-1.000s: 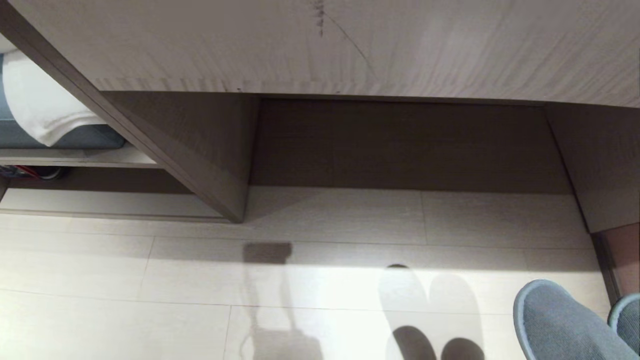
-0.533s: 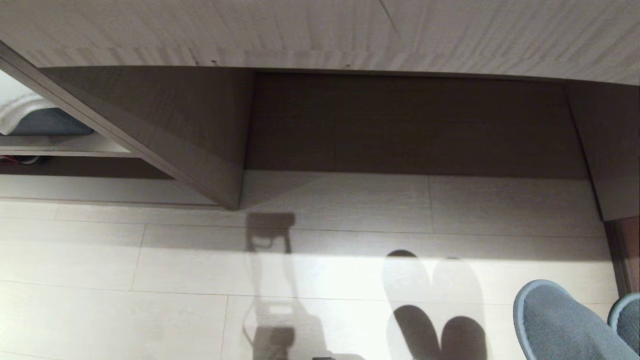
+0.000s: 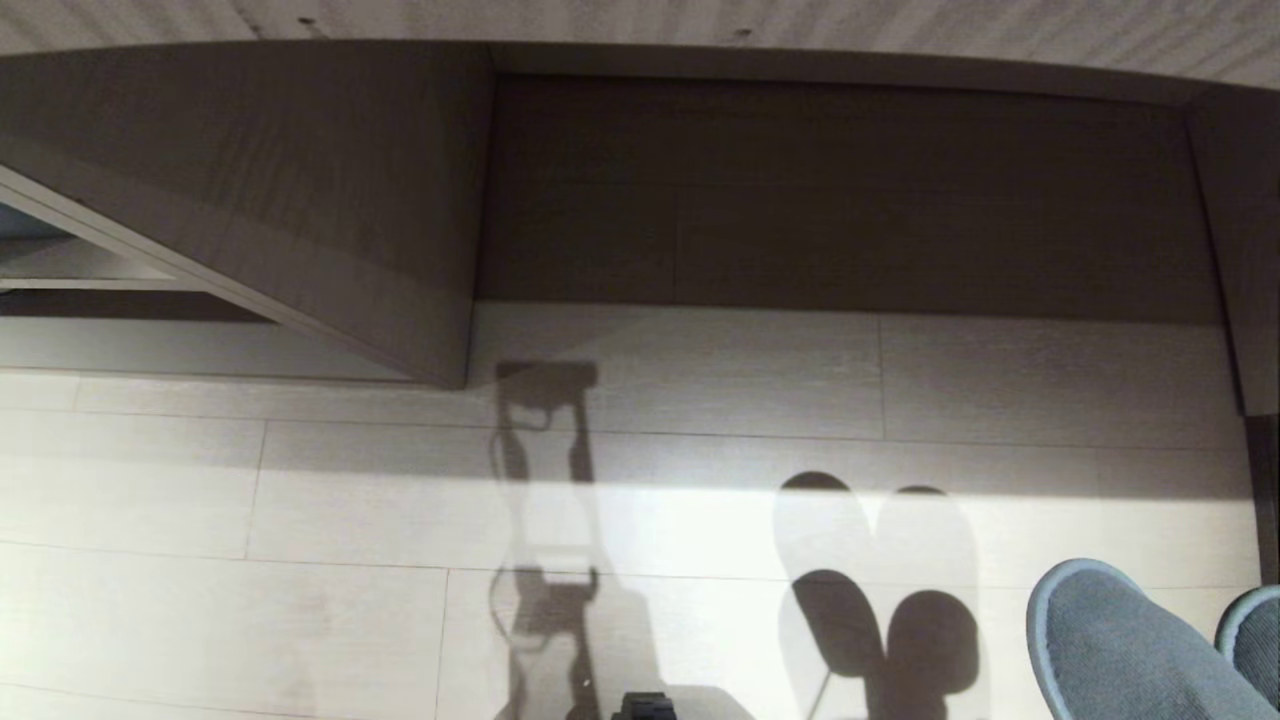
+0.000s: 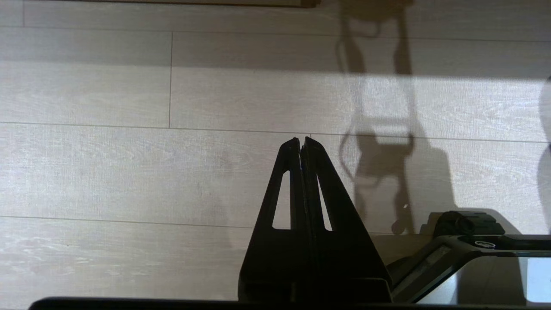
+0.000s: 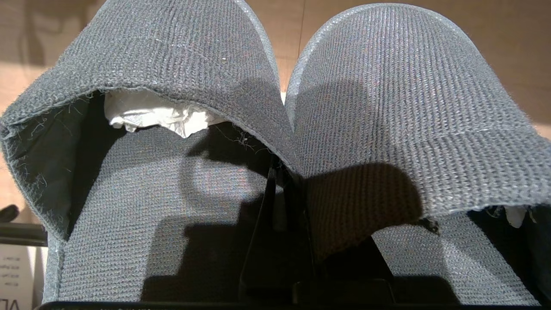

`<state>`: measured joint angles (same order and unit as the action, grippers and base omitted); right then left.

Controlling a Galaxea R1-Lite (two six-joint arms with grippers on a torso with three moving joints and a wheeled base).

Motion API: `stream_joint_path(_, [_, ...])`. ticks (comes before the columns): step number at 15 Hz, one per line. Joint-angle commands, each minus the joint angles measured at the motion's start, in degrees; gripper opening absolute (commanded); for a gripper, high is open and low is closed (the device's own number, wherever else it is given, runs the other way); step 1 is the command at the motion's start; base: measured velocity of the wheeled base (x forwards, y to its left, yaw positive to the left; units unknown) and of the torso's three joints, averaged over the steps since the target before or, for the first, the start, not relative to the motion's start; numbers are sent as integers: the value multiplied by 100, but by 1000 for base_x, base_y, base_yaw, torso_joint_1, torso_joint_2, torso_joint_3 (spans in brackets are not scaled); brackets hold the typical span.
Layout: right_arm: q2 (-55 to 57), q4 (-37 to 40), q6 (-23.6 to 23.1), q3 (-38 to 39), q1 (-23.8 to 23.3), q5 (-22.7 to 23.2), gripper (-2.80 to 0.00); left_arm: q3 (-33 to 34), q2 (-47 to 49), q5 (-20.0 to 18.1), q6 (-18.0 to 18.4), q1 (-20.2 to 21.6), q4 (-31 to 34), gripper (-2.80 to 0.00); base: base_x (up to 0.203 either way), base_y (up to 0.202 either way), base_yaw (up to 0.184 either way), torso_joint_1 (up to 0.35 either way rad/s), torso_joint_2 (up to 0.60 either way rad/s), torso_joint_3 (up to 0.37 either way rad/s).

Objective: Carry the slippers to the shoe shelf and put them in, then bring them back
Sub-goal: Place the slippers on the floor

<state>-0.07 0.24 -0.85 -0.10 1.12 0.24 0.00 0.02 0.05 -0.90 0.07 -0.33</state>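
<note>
The slippers are a grey knitted pair, held side by side with toes pointing away from me. Their toes show in the head view at the lower right, one slipper (image 3: 1110, 650) beside the other slipper (image 3: 1255, 640). In the right wrist view the pair (image 5: 172, 64) fills the picture, and my right gripper (image 5: 280, 172) is shut on their inner edges where they meet. White paper (image 5: 146, 114) is stuffed inside one slipper. My left gripper (image 4: 301, 140) hangs over the pale floor, shut and empty. I cannot make out the shoe shelf for certain.
Ahead stands an open alcove with a brown back panel (image 3: 840, 190), between a slanting wooden side panel (image 3: 300, 230) and a right wall (image 3: 1235, 250). To the left is a low opening with a pale raised board (image 3: 150, 350). Pale plank floor (image 3: 300, 500) lies in front.
The whole head view has shifted: the cabinet front and alcove slid upward in the picture, and the towel at the left left the view. The slippers kept their place in the picture.
</note>
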Motion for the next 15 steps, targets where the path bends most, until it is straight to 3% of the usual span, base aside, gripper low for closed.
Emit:
stream_joint_path(1, [7, 2, -3, 1, 2, 2, -280, 0, 6, 4, 3, 1, -2, -280, 0, 0, 0, 1, 6, -193])
stream_joint_path(15, [7, 2, -3, 1, 2, 2, -280, 0, 6, 4, 3, 1, -2, -280, 0, 0, 0, 2, 3, -196])
